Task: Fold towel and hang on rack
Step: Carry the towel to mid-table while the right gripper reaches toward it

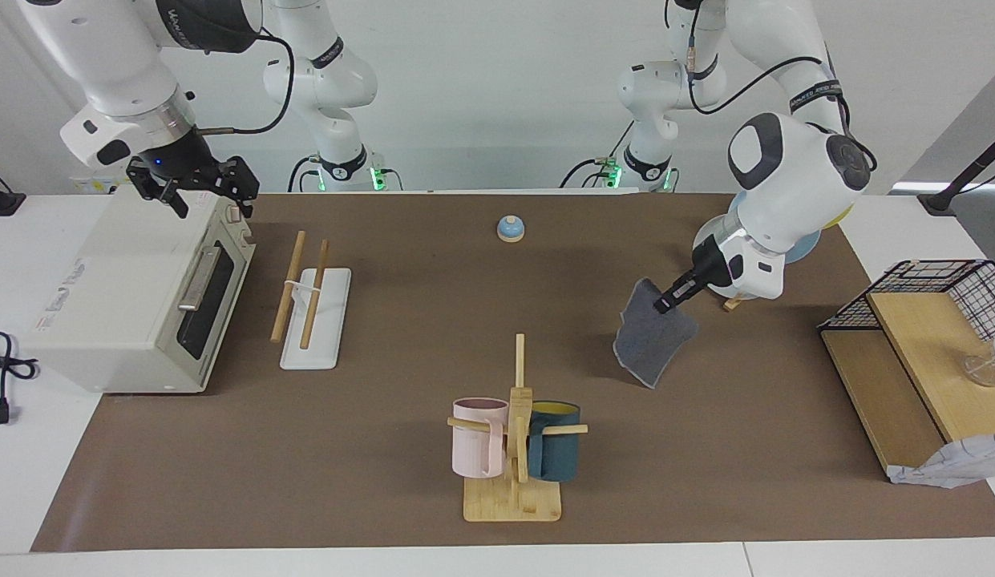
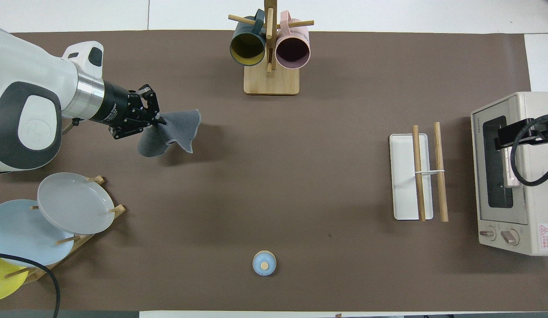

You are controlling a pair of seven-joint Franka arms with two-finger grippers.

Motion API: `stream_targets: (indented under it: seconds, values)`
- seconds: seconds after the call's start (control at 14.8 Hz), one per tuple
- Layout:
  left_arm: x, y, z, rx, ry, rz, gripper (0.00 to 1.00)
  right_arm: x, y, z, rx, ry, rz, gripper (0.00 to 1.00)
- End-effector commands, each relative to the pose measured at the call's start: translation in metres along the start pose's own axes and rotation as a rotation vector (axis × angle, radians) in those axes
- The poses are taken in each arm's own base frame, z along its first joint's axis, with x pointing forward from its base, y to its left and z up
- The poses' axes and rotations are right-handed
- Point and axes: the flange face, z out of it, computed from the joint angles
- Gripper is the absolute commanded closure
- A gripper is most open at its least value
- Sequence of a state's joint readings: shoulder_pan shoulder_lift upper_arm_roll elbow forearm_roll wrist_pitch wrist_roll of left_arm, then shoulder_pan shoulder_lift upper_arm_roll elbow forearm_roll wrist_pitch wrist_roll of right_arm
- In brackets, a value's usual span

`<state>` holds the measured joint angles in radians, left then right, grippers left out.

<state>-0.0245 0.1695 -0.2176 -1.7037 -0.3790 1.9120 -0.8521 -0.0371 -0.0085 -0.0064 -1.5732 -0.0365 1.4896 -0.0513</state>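
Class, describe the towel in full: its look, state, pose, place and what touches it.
The towel is a thin, soft dark grey cloth; no purple face shows. It hangs limp and draped, lifted clear of the brown mat, pinched at its top edge by the shut left gripper. It hangs over the left arm's end of the table, and nothing else touches it.

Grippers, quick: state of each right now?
Left gripper: shut on the towel, lifted off the table.
Right gripper: open, empty, over the oven.
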Motion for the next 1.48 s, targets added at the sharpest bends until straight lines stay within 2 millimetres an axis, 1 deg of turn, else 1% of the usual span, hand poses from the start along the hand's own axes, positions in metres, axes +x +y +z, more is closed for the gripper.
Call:
stream_targets:
  seconds: [0.0,0.13,0.2,0.27,0.34,0.4,0.47,0.54,0.61,0.67,0.74,0.81,0.88,0.94,1.01,1.08,1.15,1.28,1.42]
  values:
    - [-0.028,0.016,-0.020,-0.055,-0.001,-0.224,1.00,-0.007,0.003,-0.001,-0.001,-0.009,-0.004,0.00]
    - [-0.049,0.028,-0.030,-0.102,-0.001,-0.408,1.00,-0.007,-0.013,-0.001,-0.002,-0.008,-0.035,0.00]
    - [-0.062,0.036,-0.038,-0.148,-0.012,-0.478,1.00,-0.006,-0.020,-0.002,-0.003,-0.003,-0.044,0.00]
    - [-0.074,0.042,-0.042,-0.178,-0.024,-0.532,1.00,-0.006,-0.023,-0.002,-0.004,-0.005,-0.050,0.00]
    - [-0.083,0.047,-0.042,-0.186,-0.036,-0.586,1.00,-0.007,-0.026,-0.001,-0.004,-0.012,-0.059,0.00]
    - [-0.092,0.052,-0.040,-0.193,-0.054,-0.641,1.00,-0.008,-0.037,-0.002,-0.007,-0.015,-0.088,0.00]
    - [-0.105,0.057,-0.044,-0.218,-0.077,-0.693,1.00,-0.010,-0.033,-0.002,0.004,-0.019,-0.104,0.00]
    - [-0.115,0.061,-0.046,-0.235,-0.090,-0.722,1.00,-0.012,-0.037,0.003,0.049,-0.020,-0.131,0.00]
    - [-0.132,0.068,-0.043,-0.237,-0.108,-0.749,1.00,-0.017,-0.044,0.013,0.110,-0.013,-0.117,0.00]
    - [-0.146,0.073,-0.039,-0.236,-0.120,-0.783,1.00,-0.017,-0.053,0.020,0.171,0.022,-0.058,0.00]
    - [-0.157,0.077,-0.036,-0.244,-0.129,-0.816,1.00,-0.020,-0.060,0.031,0.207,0.024,0.043,0.00]
    - [-0.172,0.083,-0.031,-0.258,-0.144,-0.867,1.00,-0.026,-0.075,0.038,0.279,-0.002,0.198,0.00]
    - [-0.189,0.090,-0.026,-0.271,-0.159,-0.899,1.00,-0.025,-0.097,0.038,0.379,-0.038,0.333,0.00]
    - [-0.201,0.094,-0.022,-0.283,-0.174,-0.946,1.00,-0.022,-0.110,0.041,0.478,-0.078,0.536,0.00]
    - [-0.214,0.096,-0.019,-0.298,-0.183,-0.967,1.00,-0.024,-0.124,0.042,0.527,-0.094,0.638,0.00]
    - [-0.225,0.097,-0.012,-0.311,-0.189,-0.981,1.00,-0.026,-0.135,0.045,0.551,-0.102,0.694,0.00]
    - [-0.238,0.096,-0.006,-0.326,-0.190,-0.983,1.00,-0.024,-0.141,0.045,0.595,-0.112,0.746,0.00]
    - [-0.256,0.090,0.006,-0.359,-0.188,-0.987,1.00,-0.014,-0.152,0.039,0.745,-0.172,0.920,0.00]
    - [-0.267,0.084,0.014,-0.379,-0.186,-0.994,1.00,-0.002,-0.168,0.049,0.802,-0.289,1.075,0.00]
